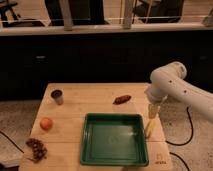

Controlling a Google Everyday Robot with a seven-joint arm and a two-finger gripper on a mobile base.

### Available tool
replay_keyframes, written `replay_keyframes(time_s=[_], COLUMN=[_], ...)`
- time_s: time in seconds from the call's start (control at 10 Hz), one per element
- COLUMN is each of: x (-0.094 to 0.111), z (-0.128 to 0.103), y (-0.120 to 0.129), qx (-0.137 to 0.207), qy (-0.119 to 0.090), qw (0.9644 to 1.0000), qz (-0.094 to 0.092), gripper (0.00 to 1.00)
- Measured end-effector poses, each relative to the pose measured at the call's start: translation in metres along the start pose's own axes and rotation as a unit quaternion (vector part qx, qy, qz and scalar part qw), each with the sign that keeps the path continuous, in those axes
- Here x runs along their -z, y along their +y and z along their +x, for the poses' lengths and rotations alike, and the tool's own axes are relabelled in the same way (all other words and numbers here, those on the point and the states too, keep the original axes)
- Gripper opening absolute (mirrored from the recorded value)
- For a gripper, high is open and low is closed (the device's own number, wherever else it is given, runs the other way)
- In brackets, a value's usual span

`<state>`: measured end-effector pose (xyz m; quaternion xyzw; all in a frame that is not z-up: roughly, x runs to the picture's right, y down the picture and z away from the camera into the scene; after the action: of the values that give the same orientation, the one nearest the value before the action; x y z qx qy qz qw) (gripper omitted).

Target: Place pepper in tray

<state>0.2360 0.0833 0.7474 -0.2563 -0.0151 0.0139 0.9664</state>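
Lying left-to-right beyond the tray [84,142], the pepper [122,99] sits left of the open, empty gripper [152,112].

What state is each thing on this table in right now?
pepper: lying on the table, outside the tray.
tray: empty, flat on the table.
cup: upright.
orange fruit: on the table, left of tray.
gripper: open, holding nothing, at the tray's right rim.

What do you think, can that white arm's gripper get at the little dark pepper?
Probably yes. The gripper hangs open beside the right rim of the tray; the pepper lies in the open just past the far rim, with nothing standing between them.
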Motion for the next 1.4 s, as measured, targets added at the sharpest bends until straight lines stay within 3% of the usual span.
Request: replay_keyframes(time_s=[1.4], x=[-0.032], z=[-0.026], y=[-0.033], qx=[0.006], qy=[-0.028], qw=[0.9996], qz=[0.006], gripper=[0.80])
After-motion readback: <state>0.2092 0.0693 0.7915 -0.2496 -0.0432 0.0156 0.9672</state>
